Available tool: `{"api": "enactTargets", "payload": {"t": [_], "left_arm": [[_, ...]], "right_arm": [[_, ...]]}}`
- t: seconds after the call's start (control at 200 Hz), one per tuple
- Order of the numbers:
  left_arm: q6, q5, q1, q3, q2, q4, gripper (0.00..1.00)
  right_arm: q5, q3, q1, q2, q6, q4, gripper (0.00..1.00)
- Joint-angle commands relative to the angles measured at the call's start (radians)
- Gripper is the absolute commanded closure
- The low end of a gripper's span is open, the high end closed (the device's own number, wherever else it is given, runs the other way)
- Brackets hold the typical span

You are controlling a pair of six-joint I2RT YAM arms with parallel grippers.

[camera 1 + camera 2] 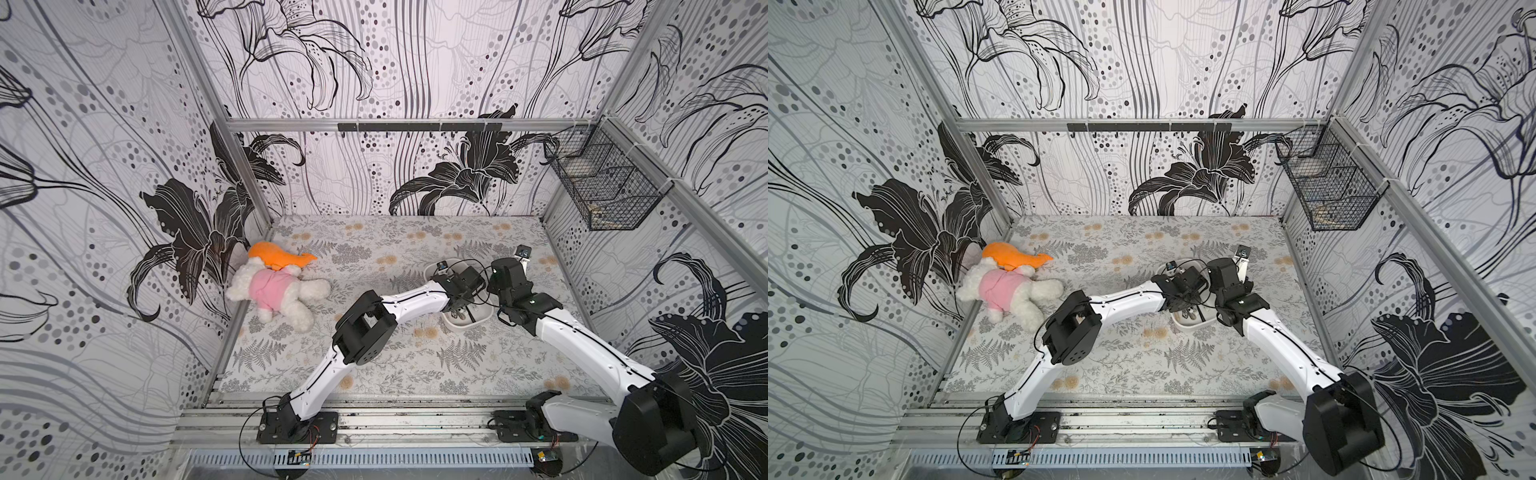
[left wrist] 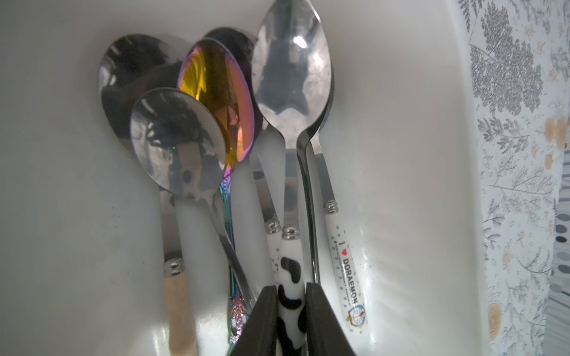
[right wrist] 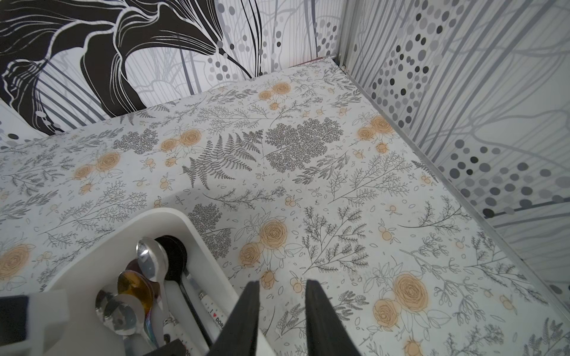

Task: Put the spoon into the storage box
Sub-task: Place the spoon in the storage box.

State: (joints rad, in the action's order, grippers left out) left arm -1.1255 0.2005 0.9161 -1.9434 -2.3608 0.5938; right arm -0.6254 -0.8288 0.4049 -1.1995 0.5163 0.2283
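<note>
Left wrist view: the cow-patterned spoon (image 2: 290, 271), steel with a black-and-white blotched handle, is seen lying inside the storage box (image 2: 401, 154), a shallow white plastic tray with smooth walls and rounded corners.
Company in the box: several other spoons are laid alongside it, among them an iridescent gold-purple spoon (image 2: 216, 98), a white-handled spoon printed DORAEMON (image 2: 345, 271) and a wooden-handled steel spoon (image 2: 179, 292).
Left gripper (image 2: 290, 288): its black fingers are set close on either side of the cow-patterned handle. The jaws are parted only narrowly, and whether the handle is pinched or merely flanked cannot be told.
Right gripper (image 3: 282, 282): it is held over the floral-printed tabletop (image 3: 308, 185), just beside the box. The jaws are parted by a clear gap and nothing is held between them.
Top views: the box rim (image 1: 469, 326) (image 1: 1196, 326) is shown in both top views, largely covered by the two wrists.
Done: the placing is judged to be all but accomplished, since the spoon is resting within the tray walls.
Left: the release is yet to be confirmed, and the left arm is to be lifted clear without the spoon being dragged out. No spoon is seen on the tabletop outside the box.
</note>
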Motion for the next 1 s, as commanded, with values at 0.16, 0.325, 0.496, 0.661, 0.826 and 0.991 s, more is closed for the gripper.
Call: {"api": "enactTargets", "payload": {"t": [0.16,0.325,0.496,0.661,0.826,0.991], "left_arm": [[0.035,-0.028,-0.011,0.074,0.029,-0.118,0.68],[0.075,-0.011,-0.011,0.147,0.101,-0.185,0.66],[0.121,0.024,-0.011,0.246,0.211,-0.273,0.62],[0.165,0.067,-0.011,0.313,0.310,-0.311,0.60],[0.234,0.144,-0.011,0.412,0.441,-0.363,0.60],[0.349,0.317,-0.018,0.630,0.670,-0.478,0.58]], "right_arm": [[-0.010,0.009,-0.008,0.003,0.016,0.016,0.70],[-0.014,0.011,-0.014,0.018,0.013,0.016,0.70],[-0.010,0.009,-0.017,0.027,0.008,0.014,0.70],[-0.002,0.007,-0.018,0.044,-0.002,0.014,0.70],[0.021,0.005,-0.020,0.047,-0.024,0.001,0.70],[0.045,0.008,-0.020,0.048,-0.061,-0.022,0.70]]}}
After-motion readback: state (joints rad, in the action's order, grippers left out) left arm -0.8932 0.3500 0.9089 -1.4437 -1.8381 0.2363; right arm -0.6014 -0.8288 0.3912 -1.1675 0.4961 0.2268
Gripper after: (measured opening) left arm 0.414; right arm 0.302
